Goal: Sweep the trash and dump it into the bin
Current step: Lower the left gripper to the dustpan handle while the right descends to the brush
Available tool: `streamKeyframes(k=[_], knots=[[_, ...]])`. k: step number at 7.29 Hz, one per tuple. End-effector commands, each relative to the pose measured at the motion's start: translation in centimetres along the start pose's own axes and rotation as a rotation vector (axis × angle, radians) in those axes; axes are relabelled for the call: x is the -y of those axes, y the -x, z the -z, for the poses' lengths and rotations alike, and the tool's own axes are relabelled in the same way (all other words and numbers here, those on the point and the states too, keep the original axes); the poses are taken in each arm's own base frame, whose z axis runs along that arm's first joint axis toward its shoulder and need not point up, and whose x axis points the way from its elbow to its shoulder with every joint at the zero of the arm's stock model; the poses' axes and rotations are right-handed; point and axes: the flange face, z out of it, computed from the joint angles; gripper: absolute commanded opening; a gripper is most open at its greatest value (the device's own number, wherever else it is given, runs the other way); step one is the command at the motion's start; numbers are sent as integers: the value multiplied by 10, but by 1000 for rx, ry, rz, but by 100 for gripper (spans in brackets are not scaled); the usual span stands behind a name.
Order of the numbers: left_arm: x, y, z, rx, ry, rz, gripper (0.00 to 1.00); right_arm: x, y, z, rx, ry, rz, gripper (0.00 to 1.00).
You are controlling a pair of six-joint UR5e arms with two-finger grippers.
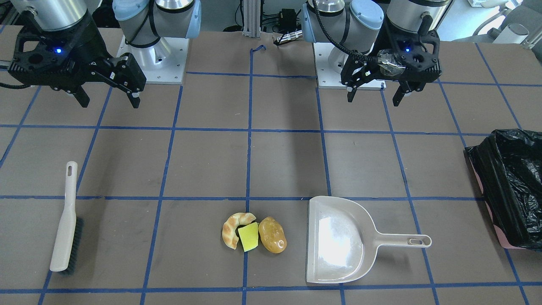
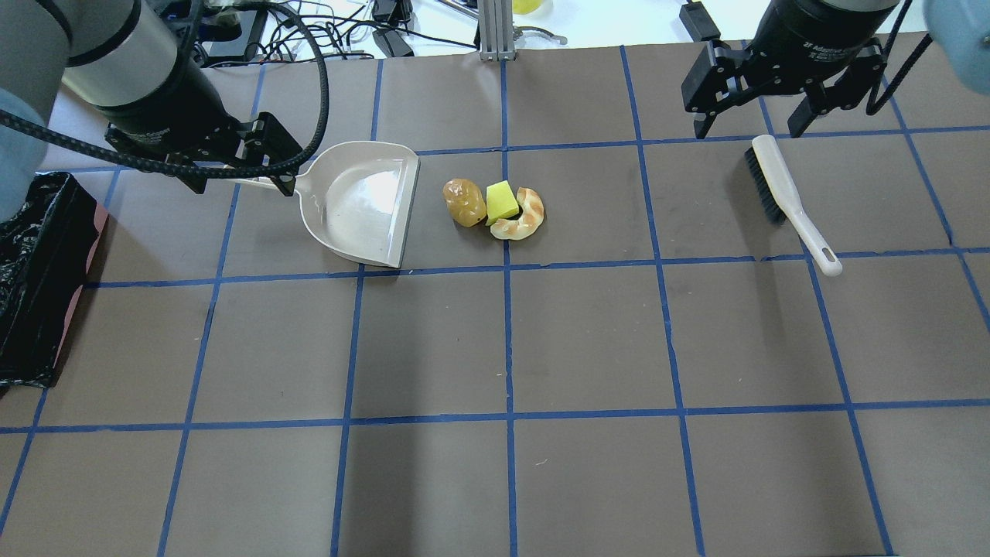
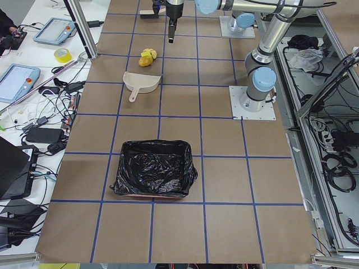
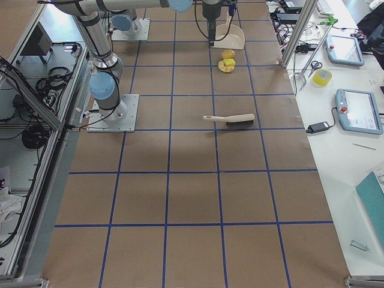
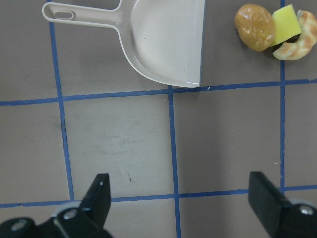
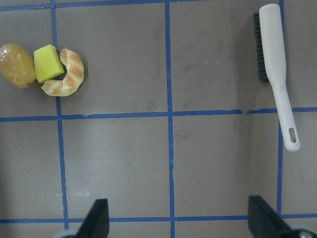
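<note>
The trash lies in one cluster on the table: a tan croissant (image 1: pixel 232 231), a yellow wedge (image 1: pixel 249 237) and a golden-brown potato lump (image 1: pixel 272 240). It also shows in the overhead view (image 2: pixel 501 203). The bin (image 1: pixel 512 186), pink with a black bag, stands at the table's end on my left side (image 2: pixel 31 271). My left gripper (image 2: pixel 244 186) is open and empty, held above bare table, short of the beige dustpan (image 2: pixel 360 203). My right gripper (image 2: pixel 748 130) is open and empty, held above bare table, to the side of the brush (image 2: pixel 785 193).
The dustpan (image 1: pixel 338 241) lies flat, its open mouth facing the trash about a hand's width away. The beige brush (image 1: pixel 65 220) lies on the far side of the trash from the dustpan. Blue tape lines grid the brown table.
</note>
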Motion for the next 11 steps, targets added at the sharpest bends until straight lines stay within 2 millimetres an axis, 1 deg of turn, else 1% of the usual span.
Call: streamKeyframes(k=[1,2,3,4,5,6,7,8,9,10,11], knots=[[6,-1,-1,-14,38,20,100,0,-1,0,-7,2,1,100],[4,0,-7,-10,53,13,100,0,-2,-2,-12,8,-2,100],[7,3,-7,-4,43,-58,100,2,-3,-6,-10,13,15,100],[13,9,-17,7,58,-220,100,6,-7,-7,-11,11,3,100],[25,33,-27,0,72,-279,100,6,-11,-9,-13,17,1,100],[42,65,-54,-9,90,-349,100,7,-30,-21,-34,47,27,100],[68,93,-82,3,59,-462,100,9,-73,-44,-35,76,26,100],[94,120,-115,60,41,-612,100,8,-112,-65,-25,99,64,100],[115,133,-152,95,59,-786,100,10,-144,-83,-35,66,123,100],[138,142,-180,117,38,-921,98,3,-167,-112,-36,57,145,100],[162,149,-204,174,-6,-1086,98,-1,-183,-133,-53,32,197,100]])
